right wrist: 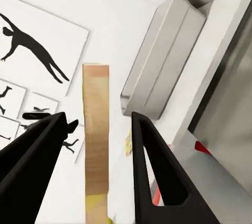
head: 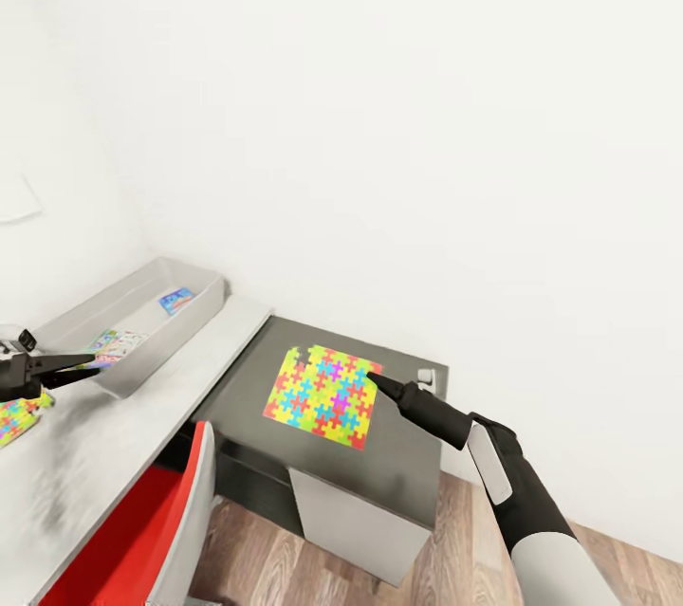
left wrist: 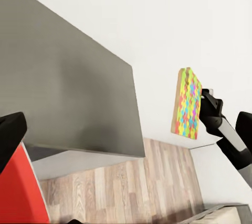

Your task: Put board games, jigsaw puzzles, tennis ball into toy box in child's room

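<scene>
Two grippers: the right gripper (head: 372, 382) has its black jaws on either side of the thin edge of a flat square jigsaw puzzle in bright multicoloured pieces (head: 323, 395); the right wrist view shows the puzzle's tan edge (right wrist: 96, 129) between the fingers with gaps either side, so whether they pinch it I cannot tell.
Left jaws: the left gripper (head: 83, 362) points its black fingers wide apart toward the long grey toy box (head: 194, 307); whether they hold anything I cannot tell.
Puzzle position: in the left wrist view it stands on edge in the air (left wrist: 187, 103), apparently lifted over the dark grey cabinet top (head: 398, 473), well apart from the toy box.
Handling: it looks like a stiff, light, thin board; a grip on one edge likely lets it swing or slip, so a hold deeper across the edge seems safer.
Second puzzle: another multicoloured puzzle (head: 17, 416) lies on the pale grey table (head: 142, 426) below the left gripper.
Toy box: printed flat boxes lie inside it.
Right arm pose: stretched forward and inward from low right, forearm rising to the puzzle.
Left arm pose: only its wrist shows, level above the table.
</scene>
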Tool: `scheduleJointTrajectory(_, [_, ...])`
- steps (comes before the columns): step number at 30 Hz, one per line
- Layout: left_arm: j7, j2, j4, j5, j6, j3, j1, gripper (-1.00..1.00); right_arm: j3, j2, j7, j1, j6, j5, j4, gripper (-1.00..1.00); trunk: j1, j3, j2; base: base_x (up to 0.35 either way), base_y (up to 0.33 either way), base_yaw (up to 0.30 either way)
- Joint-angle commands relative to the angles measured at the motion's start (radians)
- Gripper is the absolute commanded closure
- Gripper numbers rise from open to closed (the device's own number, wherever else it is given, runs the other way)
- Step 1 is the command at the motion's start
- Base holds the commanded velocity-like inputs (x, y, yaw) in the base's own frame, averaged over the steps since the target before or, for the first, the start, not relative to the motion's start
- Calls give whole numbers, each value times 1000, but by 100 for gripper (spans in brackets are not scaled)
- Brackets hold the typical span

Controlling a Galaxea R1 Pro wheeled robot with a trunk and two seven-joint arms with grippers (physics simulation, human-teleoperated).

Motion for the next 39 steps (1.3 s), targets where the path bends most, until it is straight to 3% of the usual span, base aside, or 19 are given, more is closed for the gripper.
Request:
scheduleJointTrajectory(1, [-4, 0, 0, 0, 11, -1, -1, -100, -3, 1, 1, -1, 6, -2, 0, 100, 1, -1, -2, 0, 0, 210])
scheduleJointTrajectory(27, [-4, -41, -1, -1, 11, -1, -1, -100, -1, 1, 3, -1, -30, -1, 1, 100, 1, 28, -2, 0, 0, 218])
scheduleJointTrajectory(39, [-4, -43, -1, -1, 9, -1, -1, -100, 2, 1, 3, -1, -42, 0, 1, 100, 1, 30, -2, 0, 0, 35])
